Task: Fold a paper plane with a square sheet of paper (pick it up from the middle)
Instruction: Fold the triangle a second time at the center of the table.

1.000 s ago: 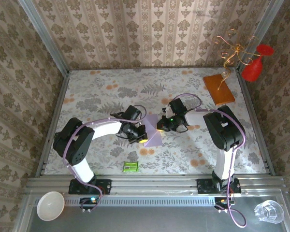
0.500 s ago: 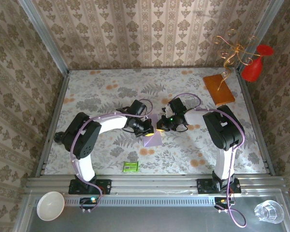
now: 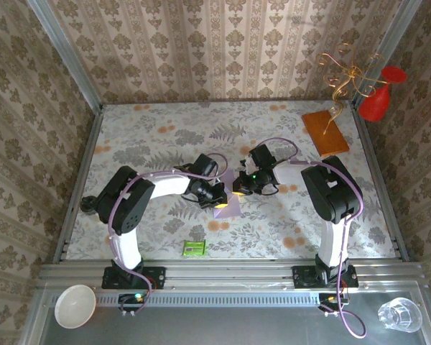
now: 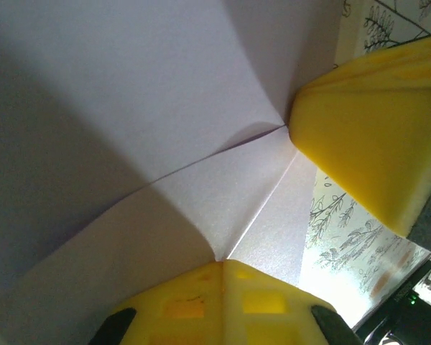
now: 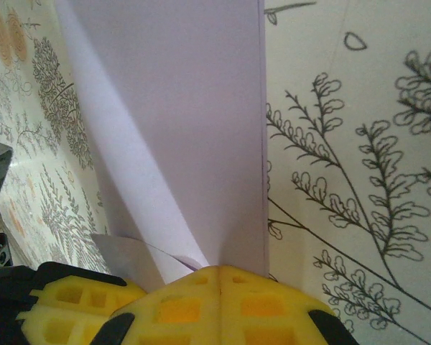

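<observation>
Both hands are pressing on the folded lavender paper [image 3: 232, 207] lying mid-frame on the floral surface [image 3: 144, 144]. The left hand [image 3: 220, 203] is pressing along the crease on its left side with fingers shut, and the right hand [image 3: 239, 190] is pressing down its upper right likewise. A bowl [image 3: 75, 305] and a glass [image 3: 400, 314] are sitting in the bottom corners.

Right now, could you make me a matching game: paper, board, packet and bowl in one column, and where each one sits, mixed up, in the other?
Things:
1. paper
2. board
3. packet
4. bowl

Places:
a. far right corner of the table
b. off the table, at the near left
c. middle of the table
d. near edge of the table, left of middle

Pairs: 1-c, 2-a, 3-d, 4-b
</observation>
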Controlling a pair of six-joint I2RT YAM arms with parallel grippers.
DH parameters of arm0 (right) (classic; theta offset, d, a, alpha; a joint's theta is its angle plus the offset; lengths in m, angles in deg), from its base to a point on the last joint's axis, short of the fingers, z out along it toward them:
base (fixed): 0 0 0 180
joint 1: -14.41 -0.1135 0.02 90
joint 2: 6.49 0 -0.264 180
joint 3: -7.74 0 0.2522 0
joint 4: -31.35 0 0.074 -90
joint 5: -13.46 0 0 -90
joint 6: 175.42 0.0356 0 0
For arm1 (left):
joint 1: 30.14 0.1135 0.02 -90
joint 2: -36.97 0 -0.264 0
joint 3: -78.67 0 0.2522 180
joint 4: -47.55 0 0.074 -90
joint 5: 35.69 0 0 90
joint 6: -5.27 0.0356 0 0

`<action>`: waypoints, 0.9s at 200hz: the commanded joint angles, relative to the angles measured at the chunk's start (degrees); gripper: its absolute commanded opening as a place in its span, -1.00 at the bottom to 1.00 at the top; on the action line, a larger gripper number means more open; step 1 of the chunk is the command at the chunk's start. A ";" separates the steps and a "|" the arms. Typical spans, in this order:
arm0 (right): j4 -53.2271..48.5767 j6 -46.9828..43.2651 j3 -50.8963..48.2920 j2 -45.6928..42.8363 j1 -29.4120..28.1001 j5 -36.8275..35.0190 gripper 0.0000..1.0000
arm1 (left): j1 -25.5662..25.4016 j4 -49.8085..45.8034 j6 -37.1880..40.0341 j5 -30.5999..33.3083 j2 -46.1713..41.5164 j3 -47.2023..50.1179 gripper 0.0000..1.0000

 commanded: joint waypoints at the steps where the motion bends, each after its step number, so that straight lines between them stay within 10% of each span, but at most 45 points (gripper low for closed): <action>1: -6.35 -0.16 -0.86 3.79 0.35 -8.46 -0.96 | -0.37 -3.52 2.49 0.82 -1.11 3.54 -1.00; 180: -3.56 4.24 3.37 -3.41 0.59 -2.25 -0.70 | 2.97 -1.39 0.16 5.08 -14.92 6.60 -1.00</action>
